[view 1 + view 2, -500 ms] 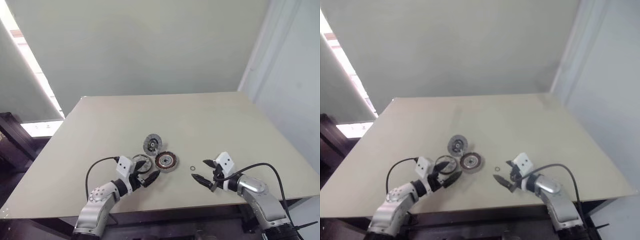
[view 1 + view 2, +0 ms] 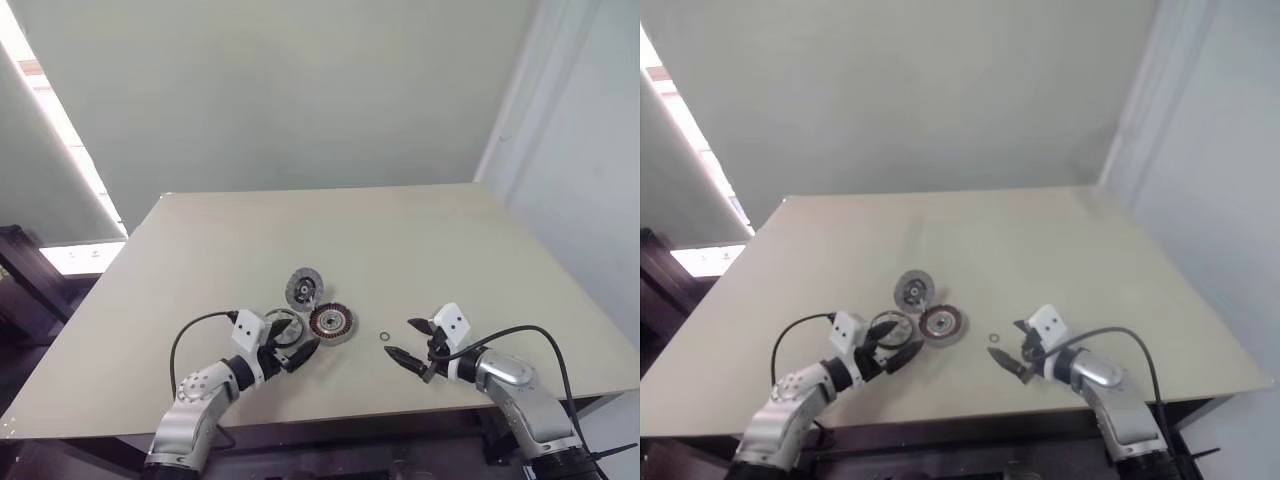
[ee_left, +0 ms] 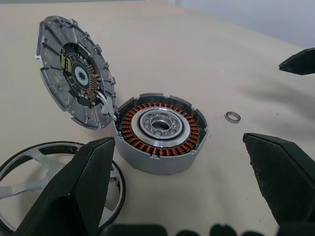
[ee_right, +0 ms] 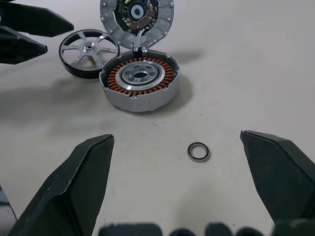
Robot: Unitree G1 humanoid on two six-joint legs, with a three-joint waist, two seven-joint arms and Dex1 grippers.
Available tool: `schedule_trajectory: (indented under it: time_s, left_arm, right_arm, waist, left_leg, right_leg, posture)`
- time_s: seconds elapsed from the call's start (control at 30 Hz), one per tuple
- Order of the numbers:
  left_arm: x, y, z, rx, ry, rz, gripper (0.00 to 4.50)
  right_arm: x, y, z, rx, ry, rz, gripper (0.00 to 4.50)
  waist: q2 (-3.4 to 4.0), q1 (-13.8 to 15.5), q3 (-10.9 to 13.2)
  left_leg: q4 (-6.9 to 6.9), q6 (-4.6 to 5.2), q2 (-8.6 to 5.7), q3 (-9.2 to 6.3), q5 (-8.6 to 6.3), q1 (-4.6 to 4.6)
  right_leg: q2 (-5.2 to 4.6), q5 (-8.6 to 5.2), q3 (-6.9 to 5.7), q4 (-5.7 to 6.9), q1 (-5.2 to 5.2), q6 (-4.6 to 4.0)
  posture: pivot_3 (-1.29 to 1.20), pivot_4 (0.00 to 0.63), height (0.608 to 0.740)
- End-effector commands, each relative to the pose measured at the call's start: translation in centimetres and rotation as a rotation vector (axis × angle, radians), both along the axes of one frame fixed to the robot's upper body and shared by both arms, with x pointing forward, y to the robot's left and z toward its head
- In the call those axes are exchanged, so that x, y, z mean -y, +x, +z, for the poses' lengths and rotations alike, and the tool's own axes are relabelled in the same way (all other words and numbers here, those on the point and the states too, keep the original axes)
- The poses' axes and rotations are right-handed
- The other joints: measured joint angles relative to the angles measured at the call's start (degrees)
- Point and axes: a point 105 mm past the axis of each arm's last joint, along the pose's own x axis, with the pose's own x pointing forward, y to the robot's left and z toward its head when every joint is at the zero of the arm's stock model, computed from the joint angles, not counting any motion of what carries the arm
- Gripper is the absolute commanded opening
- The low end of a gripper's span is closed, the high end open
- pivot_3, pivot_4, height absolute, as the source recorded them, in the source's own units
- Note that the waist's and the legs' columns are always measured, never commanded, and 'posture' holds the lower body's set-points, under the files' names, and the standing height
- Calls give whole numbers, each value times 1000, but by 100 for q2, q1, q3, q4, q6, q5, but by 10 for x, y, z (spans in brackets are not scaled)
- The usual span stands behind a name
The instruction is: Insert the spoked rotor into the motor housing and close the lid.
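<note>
Rotor [image 4: 89, 51] lies flat on the desk [image 2: 420, 250], right at the left claw [image 2: 296, 350], whose tips sit spread wide and empty just beside its rim. Housing [image 4: 140, 81] sits past it toward the right claw [image 2: 414, 345], also spread and empty, lid [image 3: 75, 78] tipped up behind. Left arm's clearly nearer, I'd say.

a small loose ring [image 4: 198, 151] lies on the beige table [image 2: 420, 240].

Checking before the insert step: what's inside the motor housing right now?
Inside the motor housing: a ring of copper windings around a pale metal centre with a bore. The spoked rotor lies beside it on the table, and the lid leans open. The floor under the windings is covered.
</note>
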Motion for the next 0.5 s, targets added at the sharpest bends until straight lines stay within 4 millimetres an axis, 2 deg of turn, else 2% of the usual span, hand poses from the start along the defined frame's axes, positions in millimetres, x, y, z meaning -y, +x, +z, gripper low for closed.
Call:
schedule_trajectory:
  time_s: [0.03,0.27,0.5]
  left_arm:
    - [0,1,16,59,-16,0,4471]
    - [-1,-2,13,45,-14,-7,4471]
    - [-3,4,18,60,-11,-14,4471]
  right_arm:
    - [0,8,21,73,38,-6,4500]
    - [6,14,21,67,57,-90,4500]
    - [10,16,22,53,63,-120,4500]
  waist:
    - [0,1,0]
    - [0,2,0]
    - [0,1,0]
  left_leg:
    - [0,0,0,0,0,0]
    - [0,0,0,-1,0,-1]
    - [0,0,0,0,0,-1]
  right_leg:
    - [0,0,0,0,0,0]
    - [0,0,0,0,0,0]
    - [0,0,0,0,0,0]
  posture:
    - [0,0,740]
    - [0,0,740]
    - [0,0,740]
